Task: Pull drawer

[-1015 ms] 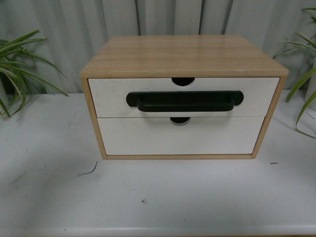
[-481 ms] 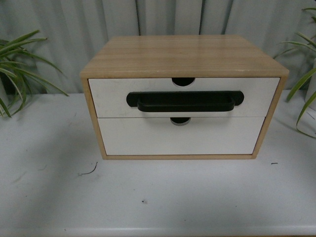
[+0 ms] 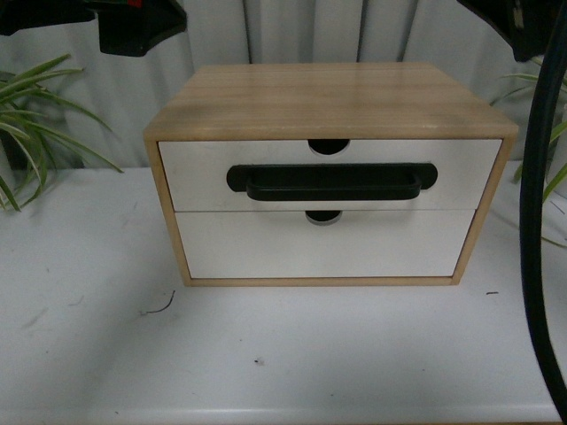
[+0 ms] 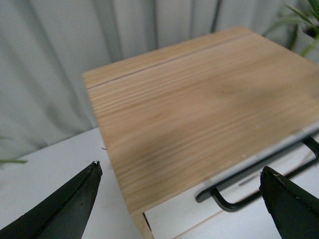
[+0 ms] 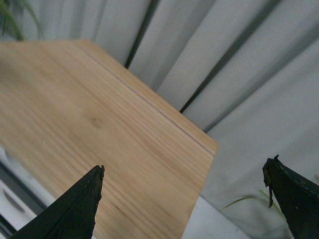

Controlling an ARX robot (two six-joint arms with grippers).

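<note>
Squarely in the middle of the white bench [image 3: 283, 354] stands a light-wood cabinet [image 3: 328, 97] with two white fronts, one above the other. The drawer [image 3: 195, 173] is the upper one. It spans the cabinet's width, carries a long black handle [image 3: 332, 181] across its middle, and has a semicircular notch [image 3: 330, 146] cut into its top edge. It is shut, its face level with the cabinet's frame. Just beneath it lies the lower drawer [image 3: 372, 252], plain white and also shut, with a smaller notch of its own right under the handle.

From the front, the left arm [image 3: 133, 27] shows as a dark shape in the upper left corner. The right arm [image 3: 518, 22] fills the upper right corner, and a thick black cable [image 3: 532, 221] hangs down the right side of the picture. Neither arm touches the cabinet.

The left gripper [image 4: 179, 169] hovers over the cabinet's top near its front left corner. Its jaws are spread wide, and part of the handle shows beyond the top's front edge. The right gripper [image 5: 184, 165] hangs over the top toward a rear corner by the curtain [image 3: 266, 31], its jaws likewise spread wide and holding nothing.

A left plant [image 3: 35, 115] and a right plant [image 3: 549, 159] flank the cabinet, well apart from it.
</note>
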